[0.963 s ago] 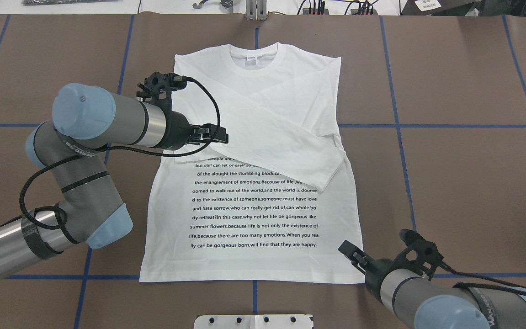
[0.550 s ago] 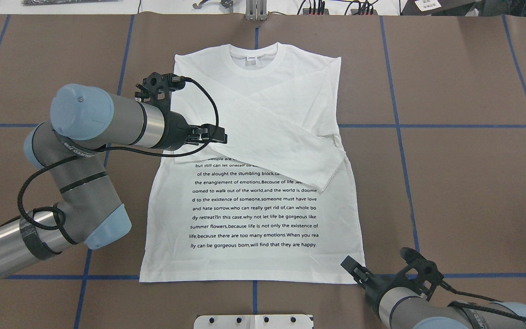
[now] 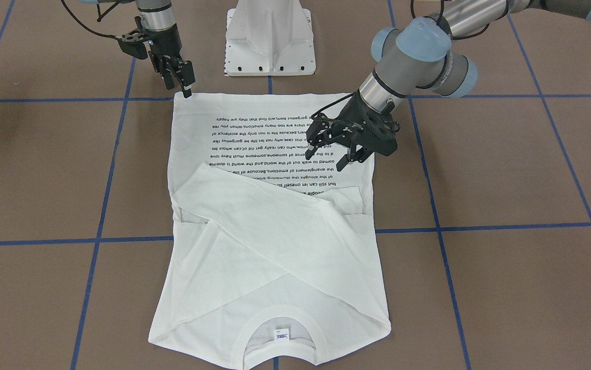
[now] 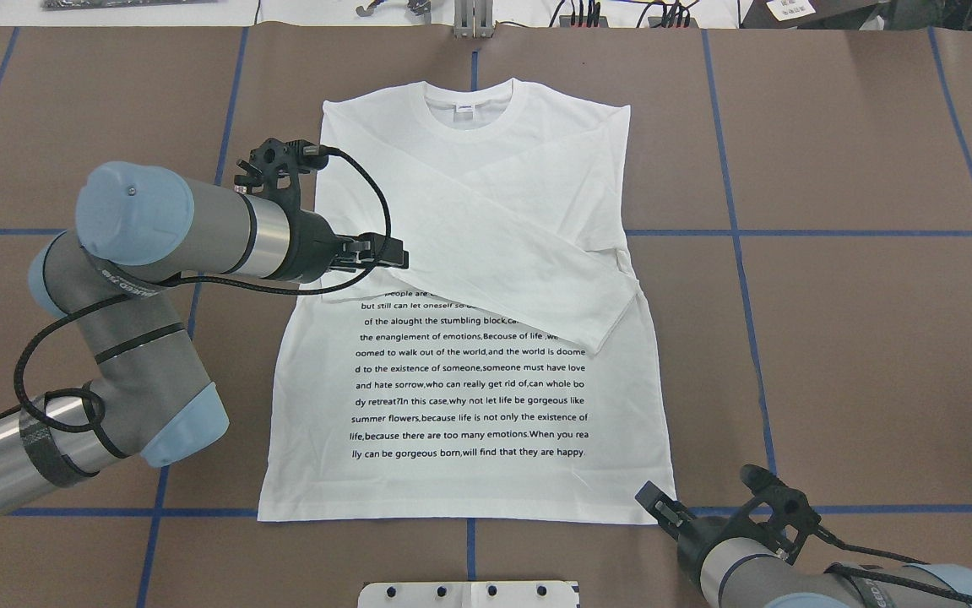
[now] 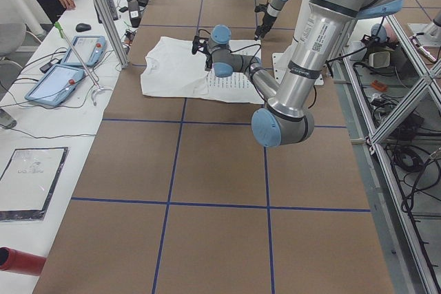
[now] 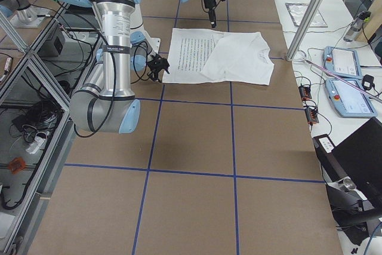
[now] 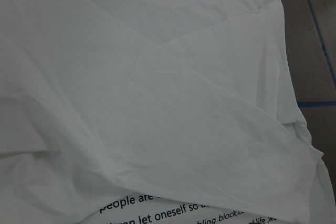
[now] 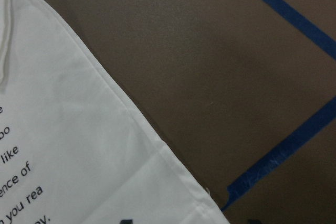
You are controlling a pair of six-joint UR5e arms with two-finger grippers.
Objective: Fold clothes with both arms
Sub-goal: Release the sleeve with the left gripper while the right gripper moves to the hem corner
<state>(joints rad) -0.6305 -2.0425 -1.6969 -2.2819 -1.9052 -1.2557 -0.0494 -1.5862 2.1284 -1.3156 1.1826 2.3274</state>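
Observation:
The white long-sleeved T-shirt (image 4: 469, 380) lies flat on the brown table, printed text up, collar (image 4: 469, 110) at the far side. Both sleeves are folded across the chest. It also shows in the front view (image 3: 274, 257). My left gripper (image 4: 397, 253) is open and empty, hovering over the shirt's left side just above the text; in the front view it (image 3: 326, 160) has its fingers spread. My right gripper (image 4: 644, 494) is open and empty at the hem's near right corner (image 8: 210, 211); the front view shows it (image 3: 185, 88) just off that corner.
The white pedestal base (image 3: 269, 41) stands at the near table edge behind the hem. Blue tape lines (image 4: 739, 253) grid the brown table cover (image 4: 832, 338). Tablets (image 5: 65, 67) and cables lie on a side bench beyond the table's far edge.
My right gripper has drawn back toward the robot, down to the hem's right corner. My left arm has shifted slightly left, its gripper still over the shirt. The shirt has not moved.

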